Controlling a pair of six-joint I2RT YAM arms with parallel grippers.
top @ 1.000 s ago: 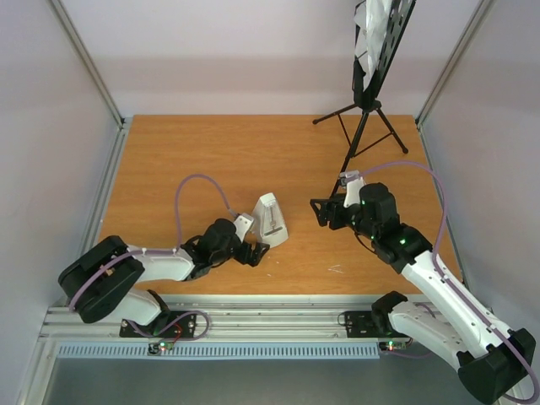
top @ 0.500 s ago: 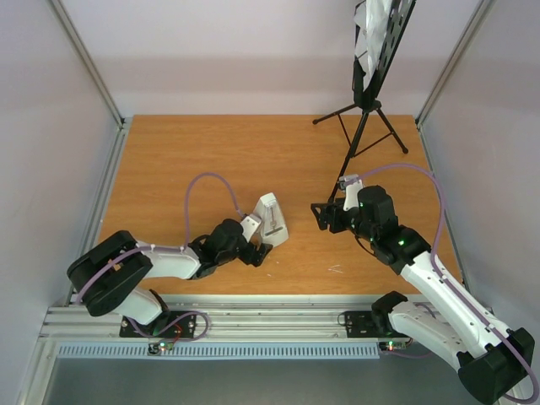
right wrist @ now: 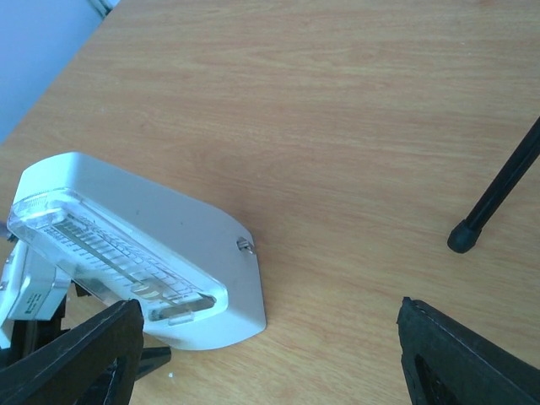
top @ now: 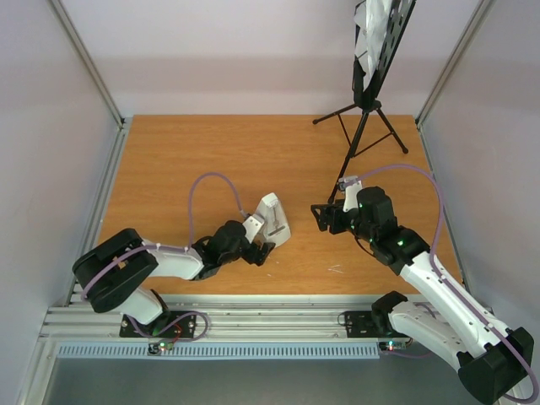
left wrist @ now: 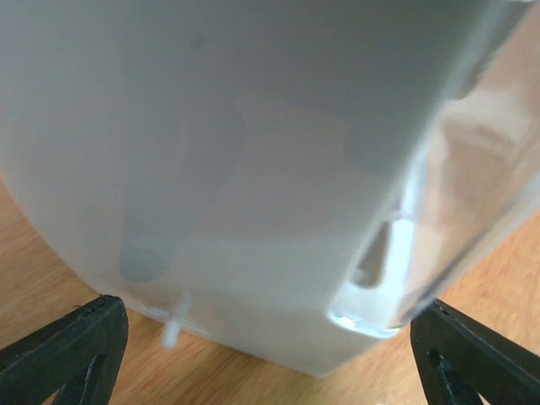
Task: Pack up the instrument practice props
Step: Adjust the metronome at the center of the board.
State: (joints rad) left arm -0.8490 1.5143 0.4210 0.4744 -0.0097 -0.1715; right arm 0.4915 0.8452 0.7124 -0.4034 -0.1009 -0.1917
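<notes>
You are at the first step, picking up the metronome (top: 272, 221), which stands tilted near the middle of the tabletop (top: 211, 152). The left gripper (top: 260, 251) has its jaws spread wide astride the metronome's base; you cannot tell from the wrist view whether they press on it. The right gripper (top: 321, 215) hangs just beside it, wide open and empty. Next, I judge, you need a square, firm close low on the body, not on the clear cover. The music stand (top: 364, 126) with its sheet-music pages (top: 371, 34) waits at the far right. No box or case is visible to pack into.
</notes>
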